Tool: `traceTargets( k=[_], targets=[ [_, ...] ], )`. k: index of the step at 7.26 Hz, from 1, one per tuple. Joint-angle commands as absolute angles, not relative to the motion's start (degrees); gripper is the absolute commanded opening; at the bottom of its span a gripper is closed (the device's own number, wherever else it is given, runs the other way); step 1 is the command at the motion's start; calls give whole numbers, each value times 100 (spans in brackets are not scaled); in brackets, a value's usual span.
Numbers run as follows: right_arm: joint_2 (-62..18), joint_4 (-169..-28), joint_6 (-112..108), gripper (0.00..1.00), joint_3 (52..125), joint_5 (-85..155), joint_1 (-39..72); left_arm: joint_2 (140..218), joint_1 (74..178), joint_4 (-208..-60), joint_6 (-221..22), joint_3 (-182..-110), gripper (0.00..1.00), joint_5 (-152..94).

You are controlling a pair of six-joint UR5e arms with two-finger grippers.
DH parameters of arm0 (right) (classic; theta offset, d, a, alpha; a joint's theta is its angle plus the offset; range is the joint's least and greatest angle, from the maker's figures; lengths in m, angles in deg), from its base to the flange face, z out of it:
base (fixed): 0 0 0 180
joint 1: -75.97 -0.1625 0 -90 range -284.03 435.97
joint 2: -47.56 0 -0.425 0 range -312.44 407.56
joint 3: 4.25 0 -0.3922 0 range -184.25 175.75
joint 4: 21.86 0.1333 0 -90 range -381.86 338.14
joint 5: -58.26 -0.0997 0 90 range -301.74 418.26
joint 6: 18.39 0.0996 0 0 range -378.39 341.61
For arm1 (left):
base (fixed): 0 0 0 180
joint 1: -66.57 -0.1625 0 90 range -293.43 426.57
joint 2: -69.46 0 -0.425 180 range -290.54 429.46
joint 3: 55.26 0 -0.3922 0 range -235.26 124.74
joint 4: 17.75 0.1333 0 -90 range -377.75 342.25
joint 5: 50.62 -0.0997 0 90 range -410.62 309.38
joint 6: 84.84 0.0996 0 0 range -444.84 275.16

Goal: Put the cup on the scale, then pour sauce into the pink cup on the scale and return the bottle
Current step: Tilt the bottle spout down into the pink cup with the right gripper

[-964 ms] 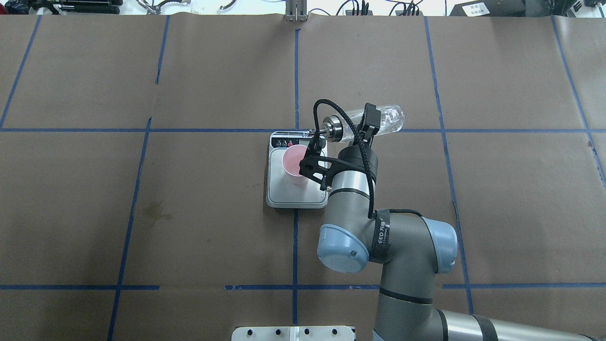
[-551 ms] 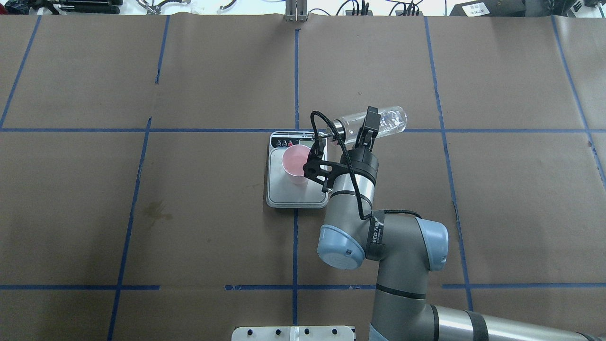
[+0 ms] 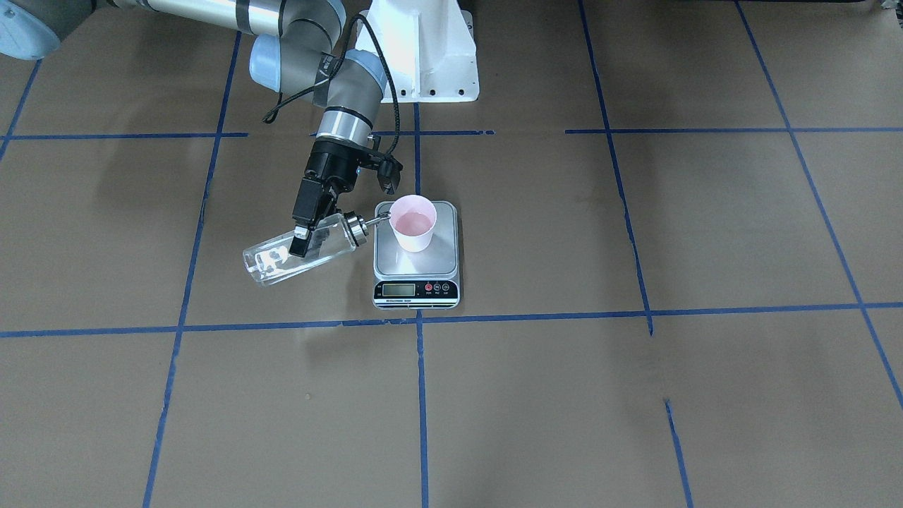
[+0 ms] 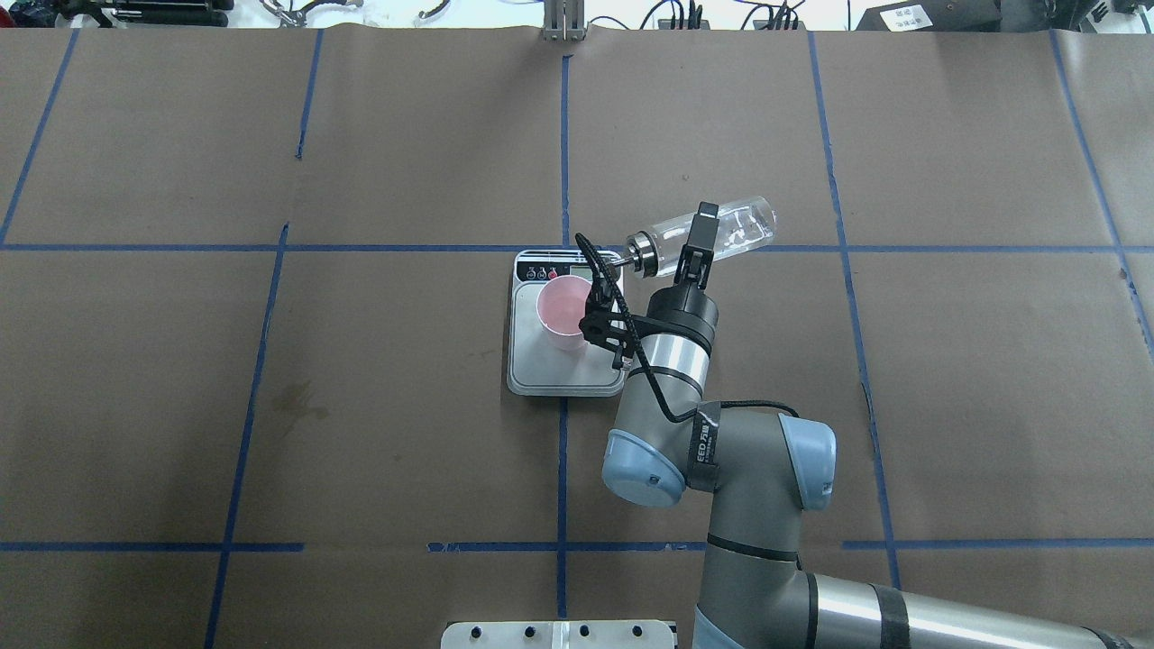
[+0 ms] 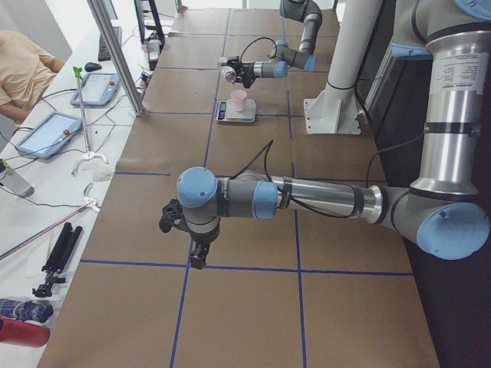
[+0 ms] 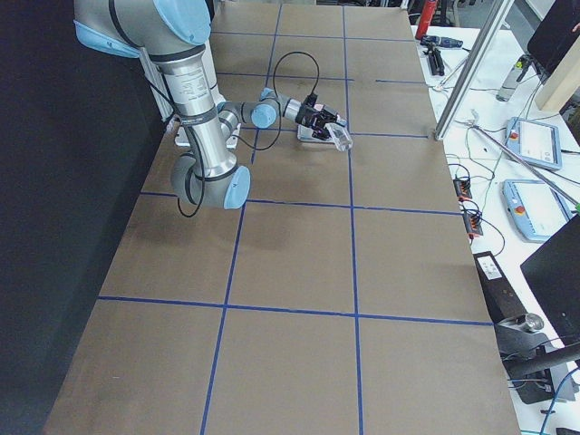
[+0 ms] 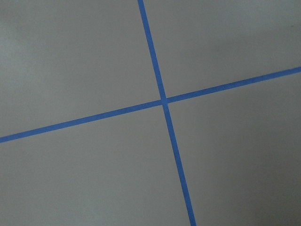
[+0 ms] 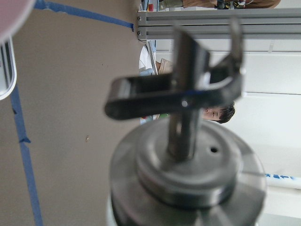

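Observation:
The pink cup (image 4: 563, 311) stands upright on the scale (image 4: 559, 377), whose display strip faces away from the robot; both also show in the front view, cup (image 3: 413, 222) and scale (image 3: 416, 288). My right gripper (image 4: 696, 236) is shut on the clear glass bottle (image 4: 748, 223) and holds it nearly level beside the scale. Its silver spout cap (image 3: 356, 229) points at the cup's rim and fills the right wrist view (image 8: 188, 179). Little liquid shows in the bottle. My left gripper (image 5: 196, 249) hangs over bare table far from the scale; I cannot tell if it is open.
The table is brown paper with a grid of blue tape lines (image 4: 563, 135). The robot's white base (image 3: 423, 49) stands behind the scale. Tablets and cables lie on a side bench (image 5: 54, 130), where a person sits.
My right arm has barely moved and the wrist has turned slightly. The bottle is about where it was, with the spout still by the cup's rim.

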State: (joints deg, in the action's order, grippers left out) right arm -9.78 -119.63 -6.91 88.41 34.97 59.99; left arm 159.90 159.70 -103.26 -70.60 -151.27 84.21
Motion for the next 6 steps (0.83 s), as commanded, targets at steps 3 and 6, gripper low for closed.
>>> traceTargets(
  k=[3, 6],
  targets=[
    [-878, -11960, -1153, 0, 8698, 3883, 6015, 15990, 15965, -10335, -7060, -15115, 100, 8421],
    [-886, -11960, -1425, 0, 8706, 4076, 6059, 15990, 15965, -10335, -7060, -15106, 100, 8421]
  ],
)
